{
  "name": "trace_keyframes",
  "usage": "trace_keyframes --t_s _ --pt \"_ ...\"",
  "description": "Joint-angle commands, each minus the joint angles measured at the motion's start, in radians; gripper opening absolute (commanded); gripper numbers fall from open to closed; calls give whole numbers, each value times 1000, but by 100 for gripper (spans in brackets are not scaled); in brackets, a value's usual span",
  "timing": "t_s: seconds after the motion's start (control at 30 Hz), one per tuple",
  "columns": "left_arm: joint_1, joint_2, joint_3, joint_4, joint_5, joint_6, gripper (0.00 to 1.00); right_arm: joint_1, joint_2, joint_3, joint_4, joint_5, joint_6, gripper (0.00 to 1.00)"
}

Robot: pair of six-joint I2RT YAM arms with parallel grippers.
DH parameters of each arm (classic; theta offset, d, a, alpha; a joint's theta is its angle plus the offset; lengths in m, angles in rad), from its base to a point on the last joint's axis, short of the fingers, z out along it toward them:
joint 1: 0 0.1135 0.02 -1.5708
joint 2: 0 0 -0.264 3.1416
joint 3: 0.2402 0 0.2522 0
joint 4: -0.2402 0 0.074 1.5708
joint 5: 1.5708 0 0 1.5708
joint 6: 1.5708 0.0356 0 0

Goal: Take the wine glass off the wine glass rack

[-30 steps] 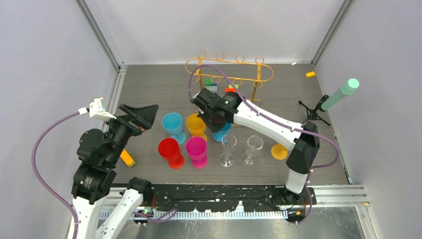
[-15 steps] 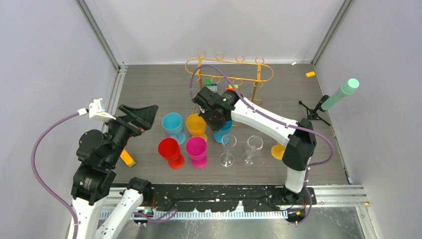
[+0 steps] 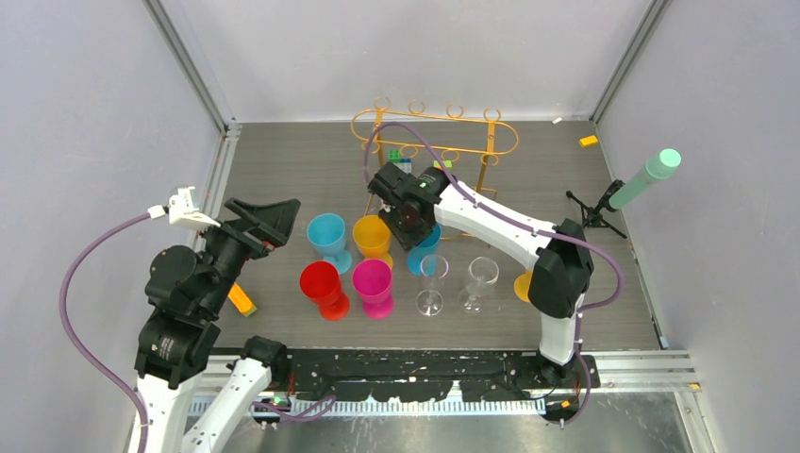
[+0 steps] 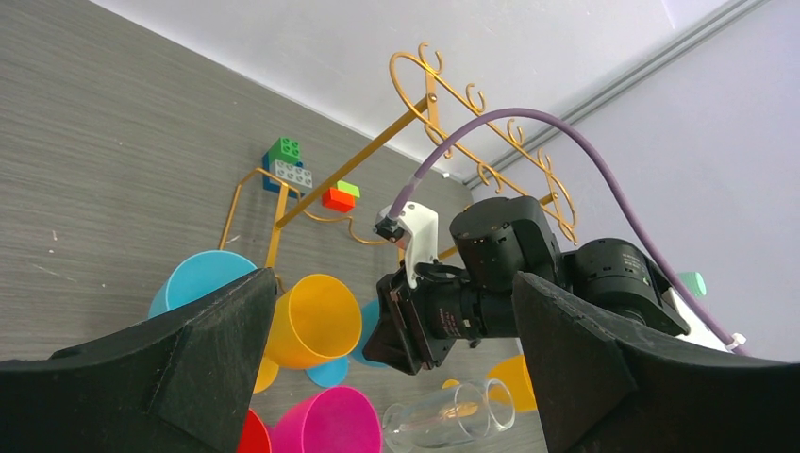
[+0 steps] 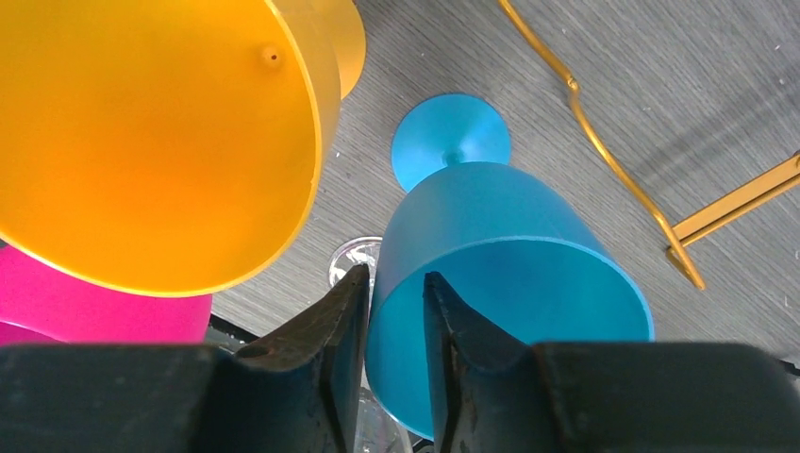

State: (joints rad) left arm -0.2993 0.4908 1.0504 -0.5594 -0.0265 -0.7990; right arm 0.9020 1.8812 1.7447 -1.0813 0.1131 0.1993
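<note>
The gold wire wine glass rack point(image 3: 434, 121) stands at the back of the table with no glass on it; it also shows in the left wrist view point(image 4: 415, 113), and its base wire shows in the right wrist view point(image 5: 604, 160). A blue wine glass point(image 5: 491, 245) stands upright on the table in front of the rack point(image 3: 425, 249). My right gripper point(image 5: 391, 276) point(image 3: 412, 225) is over it, one finger outside the rim and one inside, narrowly apart. My left gripper point(image 3: 269, 219) point(image 4: 394, 283) is raised at the left, wide open and empty.
Another blue glass point(image 3: 327, 233), an orange point(image 3: 371, 236), a red point(image 3: 321, 283) and a magenta glass point(image 3: 374, 280) and two clear glasses point(image 3: 433, 274) stand close by. Toy bricks point(image 3: 399, 162) lie under the rack. A green cylinder on a tripod point(image 3: 646, 177) stands at the right.
My right arm's elbow has swung to the left and the wrist has shifted slightly towards the rack. The blue glass and my left arm have not moved.
</note>
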Motion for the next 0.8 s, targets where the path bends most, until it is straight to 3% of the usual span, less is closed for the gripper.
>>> trace_keyframes --t_s 0.0,0.27,0.57,0.77 --pt "0 1 22 -10 -5 21 99 2 -44 59 4 28 11 36" --pt "0 49 72 -71 21 63 100 2 -131 133 3 79 17 52" --pt "0 97 145 -204 -19 132 100 2 -387 93 84 51 17 55" --pt "0 89 183 -300 -73 192 100 2 -667 -33 167 296 1 67"
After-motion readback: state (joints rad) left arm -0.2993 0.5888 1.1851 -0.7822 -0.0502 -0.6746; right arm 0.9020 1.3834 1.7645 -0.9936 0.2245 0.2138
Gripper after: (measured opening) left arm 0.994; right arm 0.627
